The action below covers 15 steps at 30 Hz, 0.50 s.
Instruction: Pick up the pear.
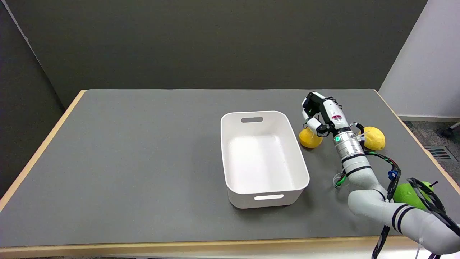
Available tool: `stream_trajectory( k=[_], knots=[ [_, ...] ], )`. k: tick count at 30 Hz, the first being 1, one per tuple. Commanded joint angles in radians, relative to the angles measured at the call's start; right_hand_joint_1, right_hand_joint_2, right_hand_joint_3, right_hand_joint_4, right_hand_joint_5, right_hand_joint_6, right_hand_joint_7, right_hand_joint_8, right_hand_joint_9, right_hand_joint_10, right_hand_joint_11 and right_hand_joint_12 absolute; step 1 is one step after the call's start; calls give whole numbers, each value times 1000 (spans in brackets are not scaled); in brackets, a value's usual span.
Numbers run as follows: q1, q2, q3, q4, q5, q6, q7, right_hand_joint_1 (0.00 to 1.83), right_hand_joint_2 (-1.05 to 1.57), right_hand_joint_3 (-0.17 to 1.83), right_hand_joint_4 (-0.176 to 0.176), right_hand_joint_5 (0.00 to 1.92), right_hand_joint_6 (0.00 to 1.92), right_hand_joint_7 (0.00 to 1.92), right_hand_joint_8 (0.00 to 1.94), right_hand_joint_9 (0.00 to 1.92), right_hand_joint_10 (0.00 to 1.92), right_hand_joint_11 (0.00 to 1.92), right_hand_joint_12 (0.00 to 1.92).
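A yellow fruit, likely the pear (309, 139), lies on the grey table just right of the white bin; its upper part is hidden behind my hand. My right hand (321, 114) hovers right over it, fingers apart and bent downward, the lowest finger at the fruit's top. I see nothing gripped. A green fruit with a dark stem (409, 194) lies near the table's right front, partly hidden by my forearm.
An empty white bin (230, 158) with handle slots stands mid-table. A lemon-like yellow fruit (375, 138) lies right of my wrist. My right arm (363, 187) crosses the lower right corner. The table's right edge (413, 133) runs close by.
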Motion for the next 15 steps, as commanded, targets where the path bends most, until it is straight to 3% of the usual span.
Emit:
stream_trajectory(
  k=[1, 2, 5, 11, 15],
  knots=[
    [-82, 21, 37, 66, 5, 20, 0, 851, 658, 968, -38, 245, 490, 328, 506, 309, 944, 228, 1559],
    [-98, 24, 45, 78, 5, 23, 0, 757, 640, 990, -32, 210, 457, 264, 460, 234, 810, 172, 1402],
    [-140, 37, 73, 121, -2, 35, -11, 702, 624, 983, -33, 188, 431, 233, 424, 189, 782, 154, 1350],
    [-179, 126, 84, 200, 5, 27, -46, 710, 619, 917, -45, 201, 398, 245, 382, 150, 802, 136, 1349],
    [-191, 213, 122, 280, 6, -77, -144, 695, 612, 899, -62, 212, 409, 259, 402, 137, 826, 132, 1352]
  ],
)
